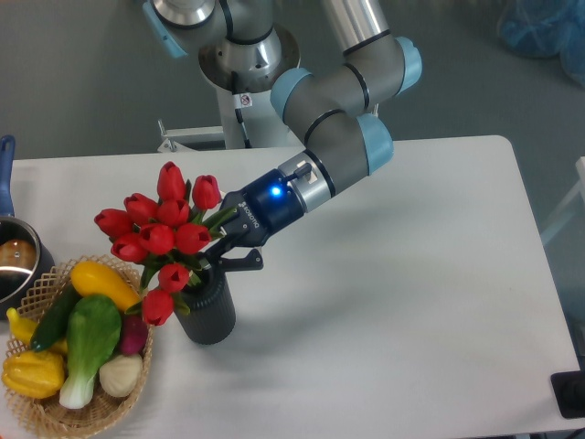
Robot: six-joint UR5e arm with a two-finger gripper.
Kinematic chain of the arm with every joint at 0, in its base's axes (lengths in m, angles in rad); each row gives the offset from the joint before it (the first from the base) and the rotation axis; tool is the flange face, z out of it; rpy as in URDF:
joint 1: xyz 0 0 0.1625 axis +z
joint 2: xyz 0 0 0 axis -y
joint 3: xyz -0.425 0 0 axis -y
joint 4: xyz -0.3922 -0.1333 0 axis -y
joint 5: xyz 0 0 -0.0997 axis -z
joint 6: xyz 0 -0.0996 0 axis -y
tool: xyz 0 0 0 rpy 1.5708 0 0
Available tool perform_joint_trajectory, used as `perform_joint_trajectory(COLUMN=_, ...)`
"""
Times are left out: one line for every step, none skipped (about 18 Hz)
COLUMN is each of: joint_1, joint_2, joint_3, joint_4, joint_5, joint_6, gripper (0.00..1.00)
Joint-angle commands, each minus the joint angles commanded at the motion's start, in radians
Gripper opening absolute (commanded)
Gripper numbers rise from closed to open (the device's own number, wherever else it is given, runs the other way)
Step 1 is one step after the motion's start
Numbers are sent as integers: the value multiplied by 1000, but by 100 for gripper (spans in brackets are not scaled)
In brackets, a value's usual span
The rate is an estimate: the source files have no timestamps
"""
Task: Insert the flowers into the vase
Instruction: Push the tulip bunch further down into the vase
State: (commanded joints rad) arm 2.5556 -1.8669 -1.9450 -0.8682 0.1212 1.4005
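**Grey floor behind a white table**

A white rectangular table with rounded corners point(411, 302) fills most of the view. Behind it lies a smooth grey floor point(82, 82), evenly lit. A crumpled blue plastic sheet point(541, 32) sits at the top right corner. Soft shadows fall on the tabletop.

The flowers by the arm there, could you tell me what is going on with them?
The arm's hand is at the stems of the flowers, right above the mouth of the vase. The stems seem to reach down into the vase, while the red buds lean out to the left over a basket of vegetables. Whether the hand grips the stems or has let go is hard to tell from this view.
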Motion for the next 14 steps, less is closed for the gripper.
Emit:
perform_joint_trajectory(joint_1=0, joint_2=0, joint_3=-2, joint_4=0, joint_5=0, joint_6=9, gripper=31)
perform_joint_trajectory(joint_1=0, joint_2=-2, joint_3=-3, joint_4=-2, joint_5=0, joint_6=17, gripper=31)
perform_joint_trajectory(joint_1=0, joint_2=-2, joint_3=-5, joint_4=-2, joint_5=0, joint_6=18, gripper=31)
perform_joint_trajectory(joint_1=0, joint_2=-2, joint_3=-6, joint_4=-2, joint_5=0, joint_6=20, gripper=31)
perform_joint_trajectory(joint_1=-2, joint_2=-2, joint_3=-14, joint_4=0, joint_5=0, joint_6=28, gripper=31)
perform_joint_trajectory(joint_1=-2, joint_2=-2, joint_3=-17, joint_4=-2, joint_5=2, joint_6=41, gripper=31)
perform_joint_trajectory(joint_1=-3, joint_2=-5, joint_3=-17, joint_4=-2, joint_5=2, joint_6=51, gripper=31)
perform_joint_trajectory(joint_1=-3, joint_2=-11, joint_3=-17, joint_4=0, joint_5=2, joint_6=54, gripper=31)
perform_joint_trajectory(joint_1=-3, joint_2=-15, joint_3=-15, joint_4=0, joint_5=2, joint_6=58, gripper=31)
perform_joint_trajectory(joint_1=-3, joint_2=-17, joint_3=-17, joint_4=0, joint_5=2, joint_6=66, gripper=31)
perform_joint_trajectory(joint_1=-3, joint_2=-17, joint_3=-17, joint_4=0, joint_5=2, joint_6=68, gripper=31)
perform_joint_trajectory(joint_1=-5, joint_2=-17, joint_3=-17, joint_4=-2, joint_5=2, joint_6=68, gripper=31)
perform_joint_trajectory(joint_1=-5, joint_2=-18, joint_3=-17, joint_4=0, joint_5=3, joint_6=69, gripper=31)
perform_joint_trajectory(joint_1=-3, joint_2=-23, joint_3=-17, joint_4=0, joint_5=3, joint_6=69, gripper=31)
